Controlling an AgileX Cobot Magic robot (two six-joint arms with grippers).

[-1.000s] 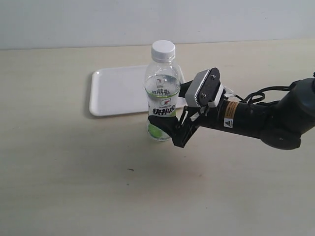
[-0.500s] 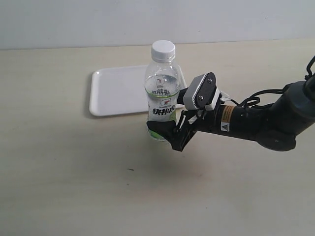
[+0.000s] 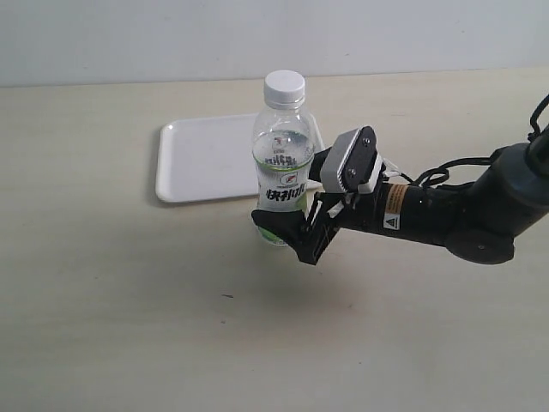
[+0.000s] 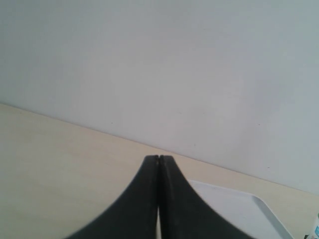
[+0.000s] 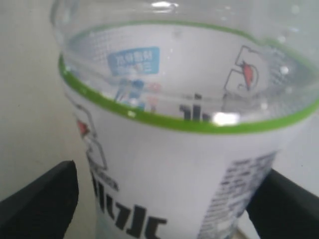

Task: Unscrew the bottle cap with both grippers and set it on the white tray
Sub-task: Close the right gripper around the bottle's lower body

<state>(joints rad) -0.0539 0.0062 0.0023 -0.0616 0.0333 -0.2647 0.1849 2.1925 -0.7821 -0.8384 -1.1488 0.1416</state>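
The clear bottle [image 3: 282,163] stands upright on the table in front of the white tray [image 3: 206,159], with its white ribbed bottle cap [image 3: 285,87] on the neck. My right gripper [image 3: 279,221], the one with the silver-grey block, is open and straddles the bottle's lower labelled part. In the right wrist view the bottle [image 5: 174,164] fills the space between the two black fingers [image 5: 42,199]; a strip of table shows beside one of them. My left gripper [image 4: 159,158] is shut on nothing, held off the table, and is out of the exterior view.
The left wrist view catches one corner of the tray [image 4: 234,209] and a pale wall behind the table. The right arm's black body and cables [image 3: 463,215] lie over the table's right side. A small dark speck [image 3: 226,296] marks the tabletop.
My right gripper has slid slightly left and down, its fingers still on either side of the bottle's lower part. The bottle and tray have not moved.
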